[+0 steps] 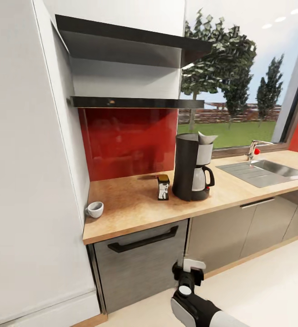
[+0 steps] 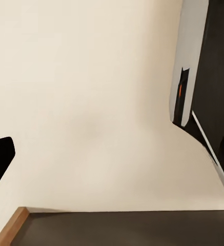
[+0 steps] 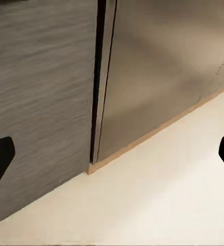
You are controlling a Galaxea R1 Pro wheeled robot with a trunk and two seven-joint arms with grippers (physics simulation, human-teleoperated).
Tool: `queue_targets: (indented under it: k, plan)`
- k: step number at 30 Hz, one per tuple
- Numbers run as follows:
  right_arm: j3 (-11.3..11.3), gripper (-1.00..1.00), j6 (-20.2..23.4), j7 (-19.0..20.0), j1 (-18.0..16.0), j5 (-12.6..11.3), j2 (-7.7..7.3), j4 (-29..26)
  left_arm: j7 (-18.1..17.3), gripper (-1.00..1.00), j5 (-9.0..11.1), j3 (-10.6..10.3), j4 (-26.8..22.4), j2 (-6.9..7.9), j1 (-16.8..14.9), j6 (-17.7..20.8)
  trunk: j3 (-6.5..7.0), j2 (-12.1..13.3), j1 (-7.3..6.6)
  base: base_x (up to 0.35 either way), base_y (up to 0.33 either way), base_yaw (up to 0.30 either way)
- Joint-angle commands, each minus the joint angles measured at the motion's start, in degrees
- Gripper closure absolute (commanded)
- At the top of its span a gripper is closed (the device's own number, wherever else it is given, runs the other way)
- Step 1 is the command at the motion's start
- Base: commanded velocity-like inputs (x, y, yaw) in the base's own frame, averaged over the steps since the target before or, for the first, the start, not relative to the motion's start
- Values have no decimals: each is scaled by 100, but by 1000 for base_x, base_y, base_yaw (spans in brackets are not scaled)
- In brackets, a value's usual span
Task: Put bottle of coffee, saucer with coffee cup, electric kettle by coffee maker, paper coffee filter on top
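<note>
The coffee maker (image 1: 192,169), a tall black machine with a silver-grey middle band and a glass carafe, is found standing on the countertop (image 1: 135,204), as required. A pale paper coffee filter (image 1: 206,137), cone-shaped and thin, is seen resting on its top. The bottle of coffee (image 1: 163,186), a small dark jar with a gold cap and a white label, stands just beside the machine; these three items are judged complete. The coffee cup (image 1: 95,209), small, rounded and white-grey, sits well apart at the counter's end against the white wall (image 1: 31,181), with no saucer under it. The saucer and the electric kettle are therefore judged outstanding. The worktop is a tan, speckled wood-look surface over brushed dark grey drawer fronts (image 1: 140,263); a glossy red backsplash (image 1: 128,141) and a steel sink (image 1: 265,171) are noted. The right gripper (image 3: 112,156) is held low before the drawers with fingertips wide apart, empty. The left gripper is open and empty.
</note>
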Motion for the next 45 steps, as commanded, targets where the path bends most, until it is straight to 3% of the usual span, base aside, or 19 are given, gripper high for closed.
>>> queue_targets:
  k: [1,7,8,11,14,17,18,19,20,23,34,37,42,43,45]
  plan:
    - [51,-100,-20,316,27,-107,0,165,-3,-100,-11,8,-44,2,6,42,-6,-4,0,0,0,0]
    - [52,-100,190,3179,112,-158,-12,1563,-40,-100,-6,11,-139,-19,-28,34,-6,-4,0,0,0,0]
    - [52,-100,315,3998,116,-151,-82,1823,-43,-100,-4,12,-279,-44,-34,34,-6,-4,0,0,0,0]
    - [59,-100,613,4733,148,-144,-426,2019,-46,-100,-3,13,-526,-71,-38,29,-6,-4,0,0,0,0]
    - [60,-100,827,4910,315,-90,-578,2065,-47,-100,-3,13,-638,-82,-39,-58,-6,-4,0,0,0,0]
    - [61,-100,894,4961,511,64,-631,2079,-47,-100,-1,13,-683,-96,-40,-323,-6,-4,0,0,0,0]
    - [63,-100,910,4974,607,203,-644,2082,-47,-100,-1,13,-694,-107,-40,-480,-6,-4,0,0,0,0]
    - [68,-100,936,4989,874,804,-640,2087,-44,-100,-2,13,-715,-164,-40,-820,-6,-4,0,0,0,0]
    - [65,-100,936,4967,1040,1118,-625,2083,-47,-100,-2,13,-721,-200,-40,-878,-6,-4,0,0,0,0]
    - [62,-100,909,4949,1244,1486,-613,2080,-53,-100,-13,3,-779,-353,-40,-963,-6,-4,0,0,0,0]
    - [59,-100,884,4941,1330,1669,-575,2076,-55,-100,-4,3,-840,-409,-40,-990,-6,-4,0,0,0,0]
    - [60,-100,870,4937,1338,1683,-399,2009,-56,-100,-3,5,-820,-394,-40,-1042,-6,-4,0,0,0,0]
    - [21,-100,872,4937,1419,1708,-290,1966,-54,-100,-3,4,-783,-387,-40,-1176,-6,-4,0,0,0,0]
    - [2,-100,870,4937,1449,1756,-284,1964,-55,-100,-3,4,-780,-391,-40,-1184,-6,-4,0,0,0,0]
    - [-361,-100,875,4936,1614,2104,-264,1958,-53,-100,-3,4,-770,-400,-40,-1198,-6,-4,0,0,0,0]
